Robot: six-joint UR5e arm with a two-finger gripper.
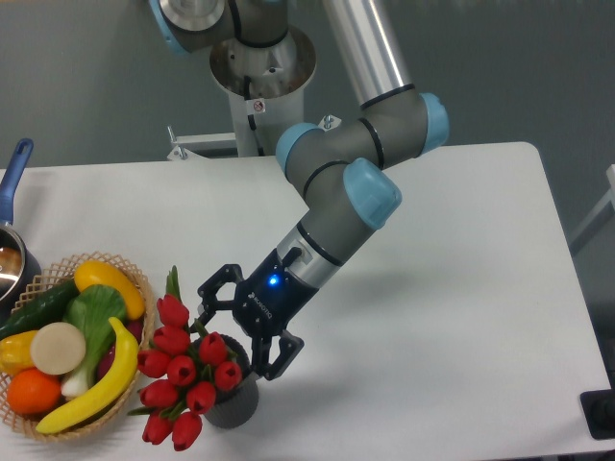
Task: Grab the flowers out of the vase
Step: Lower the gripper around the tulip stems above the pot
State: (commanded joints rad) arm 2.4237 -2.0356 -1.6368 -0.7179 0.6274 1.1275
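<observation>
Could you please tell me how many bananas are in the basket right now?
1. The banana lies along the right side of the woven basket, curving from beside the green leafy vegetable down to the front rim. Another could be hidden under the other produce.

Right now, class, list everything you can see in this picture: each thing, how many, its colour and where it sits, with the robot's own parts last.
Red tulip bunch: one, about ten buds, green leaves, in the vase.
Dark grey ribbed vase: one, table's front left.
Woven basket: one, tan, left edge, holding fruit and vegetables.
Yellow banana: one, in the basket.
Orange: one, basket's front.
Blue-handled pot: one, far left, partly cut off.
White table: one.
Two-finger gripper: one, black, open, beside the tulips.
</observation>
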